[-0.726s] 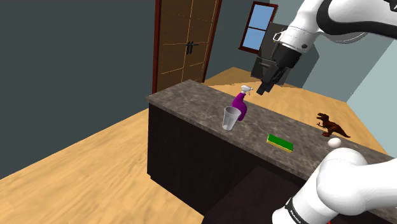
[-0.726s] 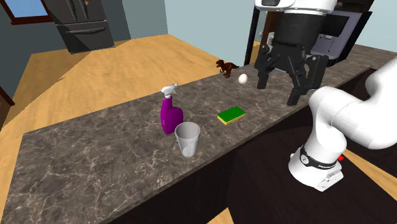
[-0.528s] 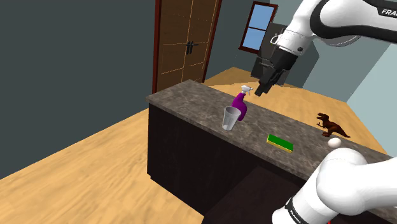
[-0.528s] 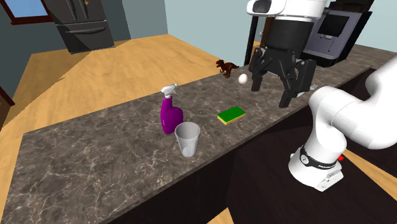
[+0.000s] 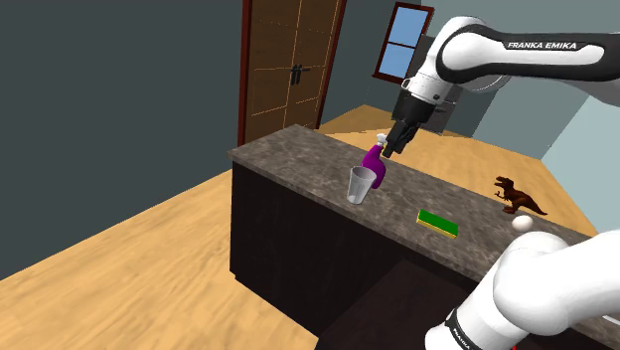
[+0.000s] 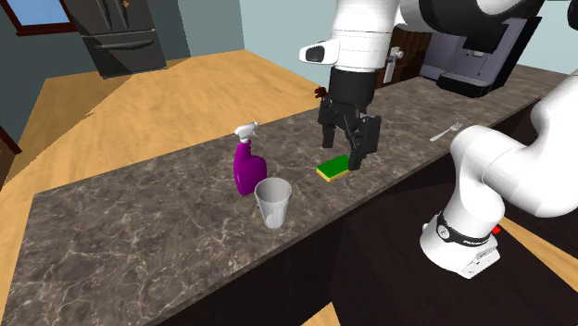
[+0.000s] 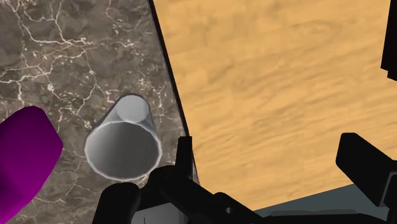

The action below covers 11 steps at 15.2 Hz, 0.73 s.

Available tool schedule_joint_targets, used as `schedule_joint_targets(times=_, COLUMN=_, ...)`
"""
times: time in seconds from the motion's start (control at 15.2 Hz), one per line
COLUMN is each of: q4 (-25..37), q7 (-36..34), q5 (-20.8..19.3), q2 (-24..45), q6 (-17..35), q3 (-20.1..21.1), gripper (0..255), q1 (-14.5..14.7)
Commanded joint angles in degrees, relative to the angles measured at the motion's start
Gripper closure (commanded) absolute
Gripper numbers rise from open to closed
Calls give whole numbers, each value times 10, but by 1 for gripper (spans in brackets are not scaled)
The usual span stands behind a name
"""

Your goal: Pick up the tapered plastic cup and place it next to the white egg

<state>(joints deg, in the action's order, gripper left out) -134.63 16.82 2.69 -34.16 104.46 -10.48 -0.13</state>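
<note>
1. Tool (image 6: 342,148) is spread wide with nothing between the fingers (image 6: 358,153). The wrist view agrees: the black fingers (image 7: 366,167) stand far apart.
2. Tool hangs above the tabletop (image 6: 139,243) and touches nothing. In the second exterior view it sits over the green-and-yellow sponge (image 6: 336,168). The shoulder view puts the tool (image 5: 389,145) in line with the top of the purple spray bottle (image 5: 375,165).
3. Cup (image 6: 273,202) is grey and tapered, upright with its mouth up. It stands on the dark marbled tabletop close to the edge and is not held.
4. Cup (image 5: 362,185) is just beside the spray bottle (image 6: 248,167). The wrist view shows a narrow strip of tabletop (image 7: 76,51) between the two.
5. In the wrist view the cup (image 7: 124,143) lies off to one finger's side, outside the gap. The gap itself looks over the wooden floor (image 7: 273,83) past the tabletop edge.
6. Egg (image 5: 523,225) is white and sits on the tabletop toward the shoulder view's right, well apart from the cup. The sponge (image 5: 438,223) lies between them.
7. Brown toy dinosaur (image 5: 517,194) stands near the egg.
8. Fork (image 6: 445,131) lies on the tabletop at the second exterior view's right.
</note>
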Motion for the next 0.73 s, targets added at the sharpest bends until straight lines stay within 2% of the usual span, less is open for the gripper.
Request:
schedule_joint_targets(times=0.0, q4=10, q7=22, q5=-4, q2=36, q6=20, q3=-19, gripper=0, q1=-3)
schedule_joint_targets(times=0.33, q4=38, q7=71, q5=0, q2=132, q6=70, q3=-58, gripper=0, q1=-5)
schedule_joint_targets(times=0.66, q4=83, q7=125, q5=22, q2=238, q6=110, q3=-93, gripper=0, q1=-8)
